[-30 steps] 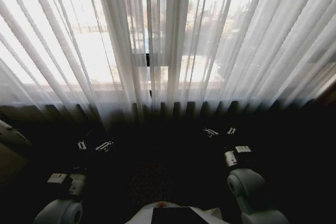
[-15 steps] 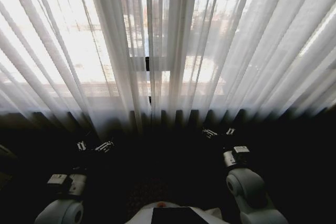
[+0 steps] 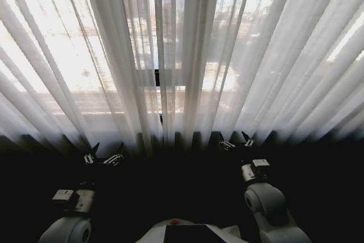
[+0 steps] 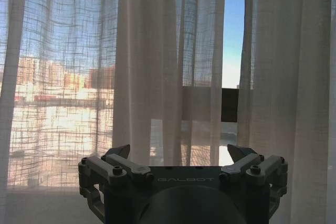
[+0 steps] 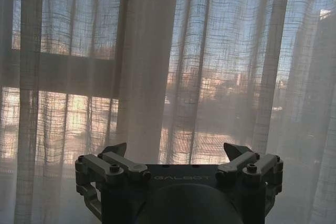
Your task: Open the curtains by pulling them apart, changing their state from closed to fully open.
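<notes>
Sheer white fabric covers the window from one side to the other: the curtains (image 3: 187, 55) hang closed in vertical pleats, with thicker bunched folds near the middle, where the two panels meet. Behind the cloth a dark window frame bar (image 3: 157, 78) shows through. In the left wrist view a narrow gap between the panels (image 4: 233, 51) lets blue sky be seen directly.

Both arms are raised in front of the robot, low before the bottom part of the fabric. The left gripper (image 3: 104, 155) is in front of the left panel, near its inner folds, and its fingers are spread wide — nothing is between them. In the left wrist view the left gripper (image 4: 181, 156) points at a thick fold of the curtains just beside the gap, and I cannot tell if a fingertip touches the cloth.

The right gripper (image 3: 237, 140) stands in front of the right panel, also close to the middle. Its fingers are spread wide as well and hold nothing. In the right wrist view the right gripper (image 5: 176, 150) faces the curtains (image 5: 152, 66) with a dense fold just ahead of it — contact with the fabric is not clear.
</notes>
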Available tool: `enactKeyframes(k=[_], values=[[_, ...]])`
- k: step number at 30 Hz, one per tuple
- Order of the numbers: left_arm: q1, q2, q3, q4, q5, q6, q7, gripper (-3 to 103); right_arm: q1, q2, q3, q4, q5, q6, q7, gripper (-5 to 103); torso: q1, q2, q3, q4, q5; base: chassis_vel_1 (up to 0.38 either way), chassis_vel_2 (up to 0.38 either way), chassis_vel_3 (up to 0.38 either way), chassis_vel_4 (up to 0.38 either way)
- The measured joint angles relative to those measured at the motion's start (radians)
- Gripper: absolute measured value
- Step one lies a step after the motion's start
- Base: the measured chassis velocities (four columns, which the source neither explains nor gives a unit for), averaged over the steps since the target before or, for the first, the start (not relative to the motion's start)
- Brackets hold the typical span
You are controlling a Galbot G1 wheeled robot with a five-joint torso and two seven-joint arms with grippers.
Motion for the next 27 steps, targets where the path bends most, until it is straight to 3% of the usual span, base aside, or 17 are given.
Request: enactKeyframes(k=[10,27], values=[[0.006,-0.006,0.004,0.008,0.002,-0.024,0.0,100,0.0,0.003,-0.009,-0.005,-0.032,0.02,-0.027,100,0.001,0.0,0.0,-0.0004,0.0006,-0.214,0.197,0.215,-0.216],[0.014,-0.007,-0.002,0.01,0.005,-0.041,0.0,100,0.002,0.016,-0.033,-0.013,-0.049,0.02,-0.03,100,0.0,0.0,0.0,-0.0001,0.0005,0.065,0.052,-0.049,-0.051]])
